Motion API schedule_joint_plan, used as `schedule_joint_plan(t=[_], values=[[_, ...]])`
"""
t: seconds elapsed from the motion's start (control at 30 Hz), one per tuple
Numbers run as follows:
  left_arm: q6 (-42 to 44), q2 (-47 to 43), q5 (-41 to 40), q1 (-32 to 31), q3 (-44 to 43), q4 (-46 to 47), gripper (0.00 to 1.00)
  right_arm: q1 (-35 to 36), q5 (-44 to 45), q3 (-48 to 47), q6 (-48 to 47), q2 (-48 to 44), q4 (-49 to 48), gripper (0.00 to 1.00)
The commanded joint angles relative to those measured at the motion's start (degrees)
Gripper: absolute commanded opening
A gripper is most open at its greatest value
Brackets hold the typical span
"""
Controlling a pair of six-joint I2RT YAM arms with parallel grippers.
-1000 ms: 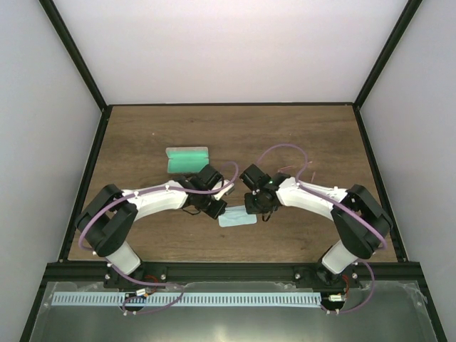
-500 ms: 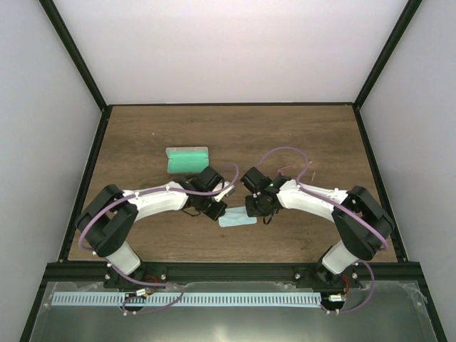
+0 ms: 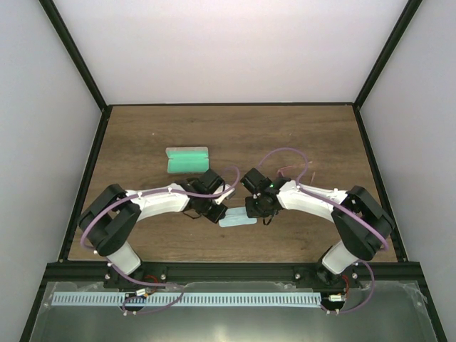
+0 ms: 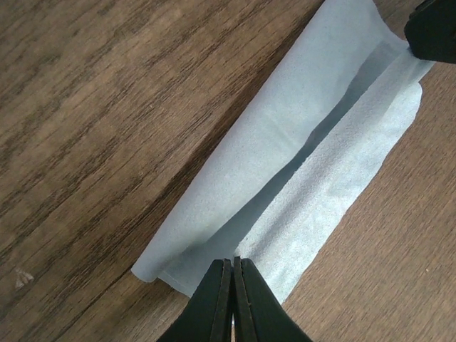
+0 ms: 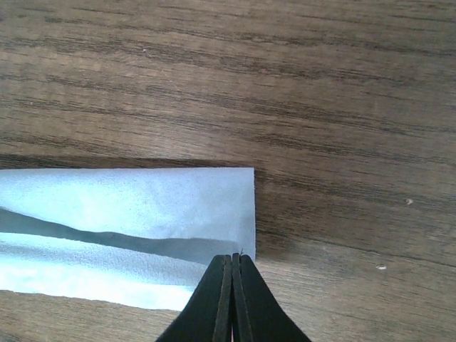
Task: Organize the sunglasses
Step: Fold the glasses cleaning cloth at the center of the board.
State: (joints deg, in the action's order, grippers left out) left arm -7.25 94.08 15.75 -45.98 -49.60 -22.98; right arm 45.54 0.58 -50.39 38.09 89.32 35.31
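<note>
A small light blue cloth (image 3: pixel 236 219) lies on the wooden table between my two grippers, folded lengthwise with its top flap (image 4: pixel 335 178) raised and casting a shadow. My left gripper (image 4: pixel 234 260) is shut on the flap's edge at one end of the cloth (image 4: pixel 278 142). At the other end of the cloth (image 5: pixel 128 196), my right gripper (image 5: pixel 234 256) is shut on the flap's corner. In the top view the left gripper (image 3: pixel 217 213) and right gripper (image 3: pixel 257 209) face each other across it. The sunglasses (image 3: pixel 292 169) show only as thin pinkish lines behind the right arm.
A grey case (image 3: pixel 187 159) lies open, green inside up, behind the left arm. The purple cables (image 3: pixel 274 153) loop over both wrists. Black frame rails (image 3: pixel 91 167) border the table. The right gripper's black fingertip (image 4: pixel 434 28) shows at the top right of the left wrist view.
Both grippers have crept slightly toward the near edge and closer together, still shut. The cloth now looks a little narrower. The case has not moved.
</note>
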Motion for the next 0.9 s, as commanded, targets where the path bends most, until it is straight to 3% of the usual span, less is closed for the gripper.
schedule_joint_plan(t=[0.0, 0.4, 0.6, 0.73, 0.87], values=[[0.1, 1.1, 0.4, -0.4, 0.4, 0.6, 0.04, 0.4, 0.1, 0.0, 0.2, 0.0, -0.3, 0.01], [1.9, -1.8, -2.2, -0.5, 1.9, 0.2, 0.07, 0.4, -0.5, -0.4, -0.9, -3.8, 0.3, 0.10], [2.0, -1.6, -0.6, -0.5, 1.8, -0.3, 0.29, 0.3, 0.5, -0.7, -1.4, -5.0, -0.1, 0.14], [2.0, -2.2, 0.2, -0.6, 1.6, -0.3, 0.36, 0.3, -0.9, -1.7, -1.8, -2.8, -1.5, 0.12], [1.6, -4.1, 0.6, -0.6, 1.5, -0.1, 0.37, 0.3, -3.0, -3.0, -1.6, -0.1, -3.3, 0.01]])
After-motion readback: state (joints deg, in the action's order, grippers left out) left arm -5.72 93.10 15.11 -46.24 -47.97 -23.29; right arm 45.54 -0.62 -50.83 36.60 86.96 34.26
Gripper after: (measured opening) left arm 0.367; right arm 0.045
